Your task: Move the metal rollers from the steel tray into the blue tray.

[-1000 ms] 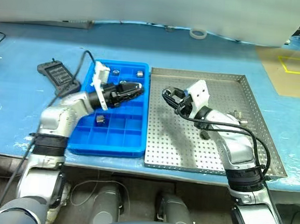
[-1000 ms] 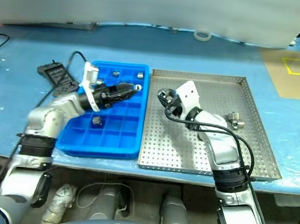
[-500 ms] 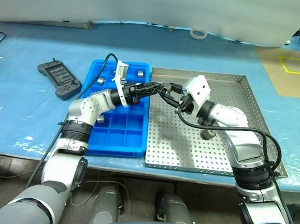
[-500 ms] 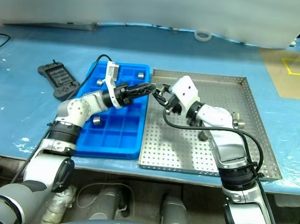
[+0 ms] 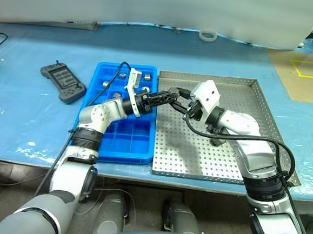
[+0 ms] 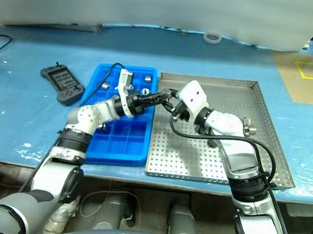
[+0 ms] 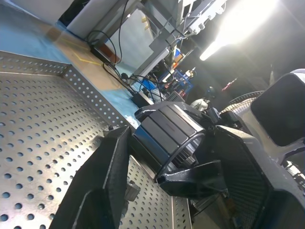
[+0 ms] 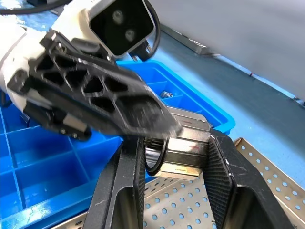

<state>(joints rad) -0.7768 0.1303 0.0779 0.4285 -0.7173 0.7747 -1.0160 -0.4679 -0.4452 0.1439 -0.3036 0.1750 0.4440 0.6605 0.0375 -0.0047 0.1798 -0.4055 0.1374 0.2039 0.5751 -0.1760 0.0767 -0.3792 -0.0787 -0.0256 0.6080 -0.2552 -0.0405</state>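
Steel perforated tray [image 5: 256, 87] still carries rollers at 3 o'clock [image 6: 246, 124]; blue gridded plastic tray [image 5: 91, 150] already holds several [image 5: 146, 76]. Right gripper [image 8: 174, 152] clamps silver hexagonal roller [image 8: 183, 150]; left gripper [image 7: 162, 176], part-spread, straddles it over shared rim. Handover pending.

blue tray [image 5: 143, 151]: left of, beside steel tray [image 5: 265, 112]
rollers [image 5: 147, 76]: far compartments of blue tray
handset [image 5: 63, 81]: left of blue tray
tape ring [image 5: 207, 35]: far edge of table
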